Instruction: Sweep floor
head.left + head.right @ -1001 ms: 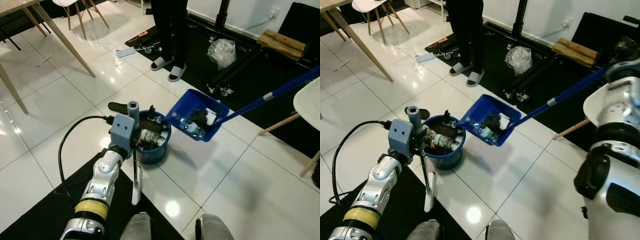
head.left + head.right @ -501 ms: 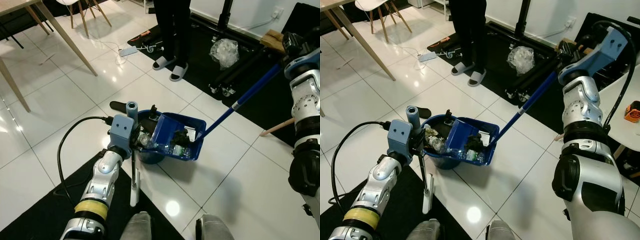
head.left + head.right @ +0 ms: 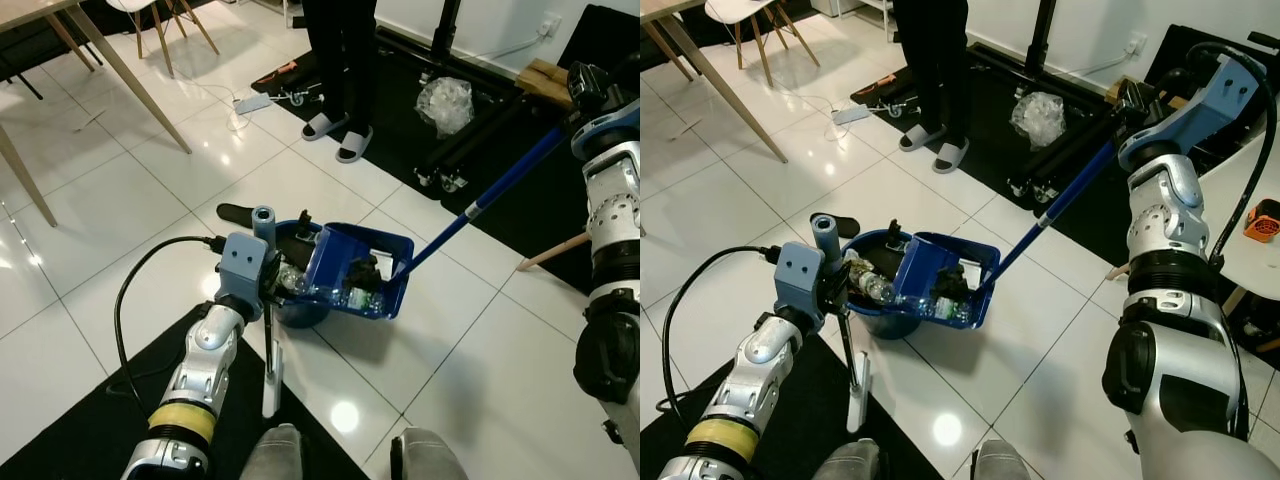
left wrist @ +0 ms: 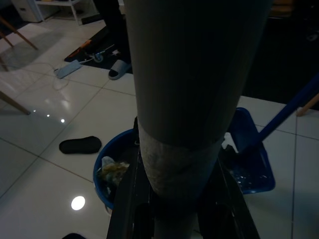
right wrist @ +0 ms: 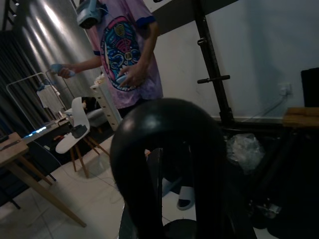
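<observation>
A blue dustpan (image 3: 355, 272) full of litter leans tipped against the rim of a round blue bucket (image 3: 300, 312) on the white tiles. Bottles and crumpled rubbish lie in both. The dustpan's long blue handle (image 3: 470, 210) slants up to my right gripper (image 3: 1132, 100), which is shut on its top end; the right wrist view has the handle's black end loop (image 5: 167, 149) close up. My left gripper (image 3: 270, 292) sits just this side of the bucket, shut on a grey broom handle (image 4: 184, 99). The broom's thin lower shaft (image 3: 270, 370) runs down toward my feet.
A person in slippers (image 3: 340, 140) stands beyond the bucket on a black mat. A black slipper (image 3: 235, 213) lies left of the bucket. Wooden table legs (image 3: 130, 75) are at the far left, a plastic bag (image 3: 445, 100) and stand feet behind, a white table (image 3: 1250, 190) at right.
The dustpan came down from mid-air and tipped against the bucket's rim. My right arm swung into view with the handle. The left arm stayed put.
</observation>
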